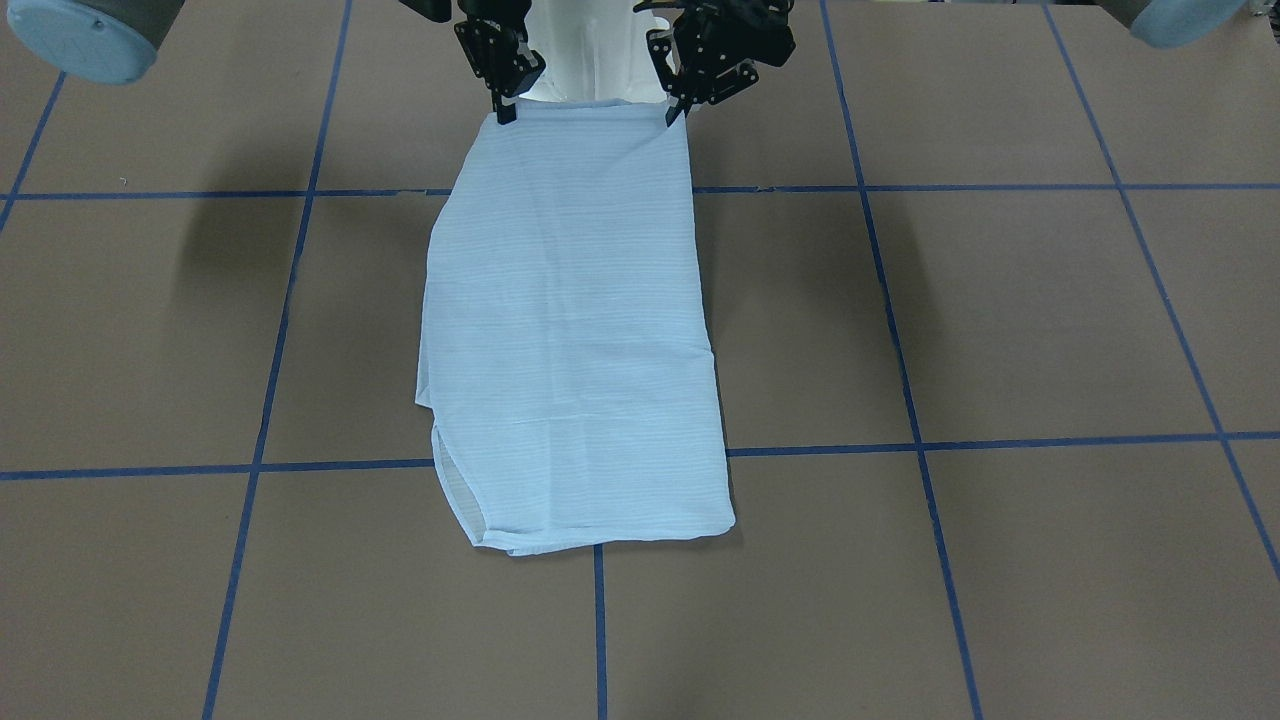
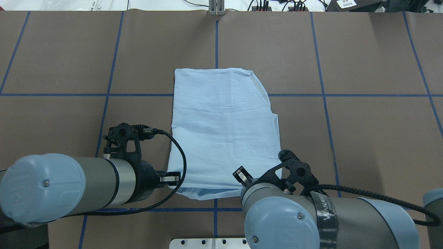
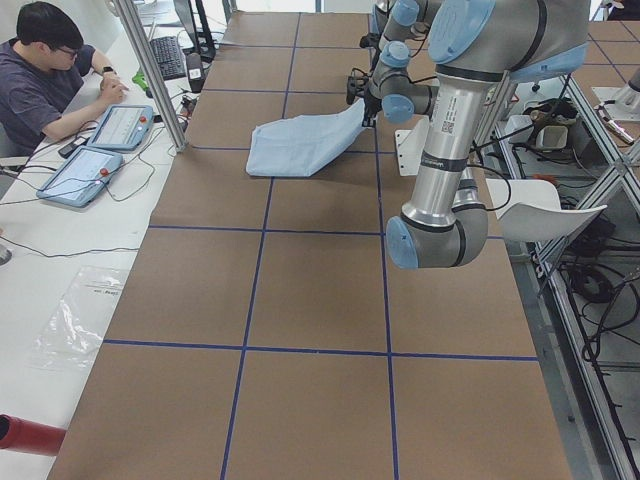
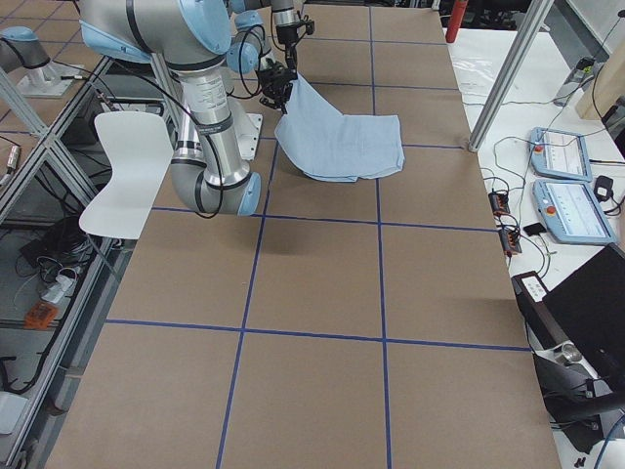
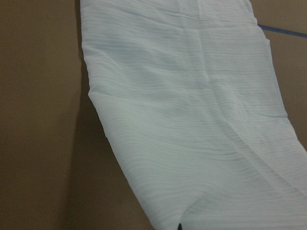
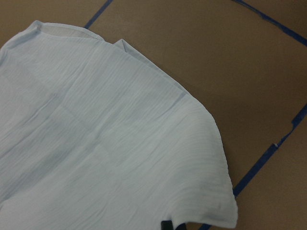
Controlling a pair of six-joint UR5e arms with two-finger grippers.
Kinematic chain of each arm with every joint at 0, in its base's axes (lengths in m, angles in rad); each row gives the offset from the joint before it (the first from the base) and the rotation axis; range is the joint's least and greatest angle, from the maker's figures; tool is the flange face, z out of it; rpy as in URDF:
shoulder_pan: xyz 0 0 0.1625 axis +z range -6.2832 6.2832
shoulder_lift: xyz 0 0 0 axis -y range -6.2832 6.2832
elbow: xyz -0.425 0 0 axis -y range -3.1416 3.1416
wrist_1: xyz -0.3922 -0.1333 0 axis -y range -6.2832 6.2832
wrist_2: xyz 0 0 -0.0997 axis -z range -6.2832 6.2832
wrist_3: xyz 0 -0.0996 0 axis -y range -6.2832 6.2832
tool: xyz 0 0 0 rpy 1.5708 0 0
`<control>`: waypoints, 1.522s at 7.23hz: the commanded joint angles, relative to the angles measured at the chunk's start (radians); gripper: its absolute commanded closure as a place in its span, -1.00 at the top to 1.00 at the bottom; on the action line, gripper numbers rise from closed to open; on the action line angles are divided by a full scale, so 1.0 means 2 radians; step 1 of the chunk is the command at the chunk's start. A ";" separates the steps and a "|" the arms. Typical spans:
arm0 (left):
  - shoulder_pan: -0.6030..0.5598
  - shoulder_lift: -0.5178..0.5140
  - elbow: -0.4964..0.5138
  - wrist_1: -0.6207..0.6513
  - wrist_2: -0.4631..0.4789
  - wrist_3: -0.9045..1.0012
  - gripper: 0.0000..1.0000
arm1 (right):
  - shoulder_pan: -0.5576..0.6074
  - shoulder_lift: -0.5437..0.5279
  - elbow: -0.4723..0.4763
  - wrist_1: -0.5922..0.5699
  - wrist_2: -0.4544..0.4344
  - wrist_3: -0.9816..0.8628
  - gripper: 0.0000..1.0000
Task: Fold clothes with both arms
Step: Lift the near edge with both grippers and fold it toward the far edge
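The light-blue shirt (image 1: 570, 330) is folded into a long narrow rectangle on the brown table (image 1: 1000, 320). Its far end lies flat. Its end nearest the robot is lifted off the table by both grippers. My left gripper (image 1: 672, 112) is shut on one corner of that end, and my right gripper (image 1: 505, 110) is shut on the other. In the overhead view the shirt (image 2: 223, 128) runs from the left gripper (image 2: 172, 179) and right gripper (image 2: 241, 175) out to the table's middle. Both wrist views show the fabric hanging away below them, the left (image 5: 192, 120) and the right (image 6: 105, 158).
Blue tape lines (image 2: 214, 41) grid the table. The white pedestal base (image 1: 590, 50) stands just behind the lifted edge. An operator (image 3: 40, 70) sits with tablets (image 3: 100, 145) beyond the far table edge. A metal post (image 4: 508, 73) stands there too.
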 commanded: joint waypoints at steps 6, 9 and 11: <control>-0.107 -0.068 0.125 0.005 0.001 0.083 -1.00 | 0.154 0.035 -0.163 0.162 -0.027 -0.165 -1.00; -0.166 -0.111 0.252 -0.070 0.001 0.122 -1.00 | 0.176 0.063 -0.279 0.253 -0.027 -0.193 -1.00; -0.186 -0.144 0.354 -0.144 0.002 0.135 -1.00 | 0.182 0.084 -0.343 0.296 -0.027 -0.196 -1.00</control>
